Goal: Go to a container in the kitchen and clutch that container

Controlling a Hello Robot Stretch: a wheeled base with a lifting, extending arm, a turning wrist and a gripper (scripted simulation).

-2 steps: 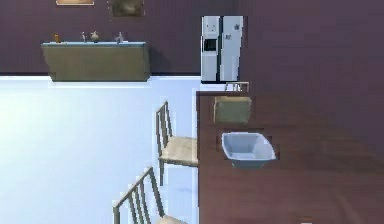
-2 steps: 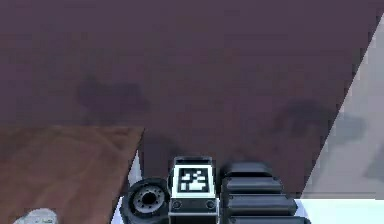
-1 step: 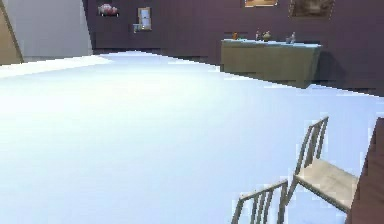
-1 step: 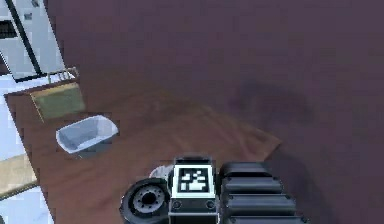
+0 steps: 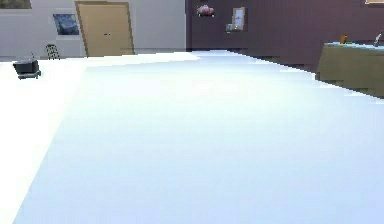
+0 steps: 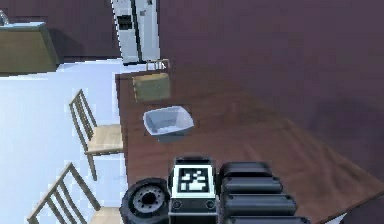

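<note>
Pale grey container [image 6: 167,122] is seen standing upright on the brown counter [image 6: 250,130]. A tan box [image 6: 152,85] is set on the same counter at 12 o'clock from it, apart. A wooden chair [image 6: 95,125] is placed at 9 o'clock, beside the counter's edge. The hand [image 6: 148,200] is seen at 6 o'clock from the container; whether anything is held cannot be told. A white refrigerator [image 6: 135,30] is seen beyond the box.

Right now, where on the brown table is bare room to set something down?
The table is bare across the arm side view's right, beside the dark wall, and between the bowl and the arm. It is crowded on the left, where the bowl and the tan box stand close.
</note>
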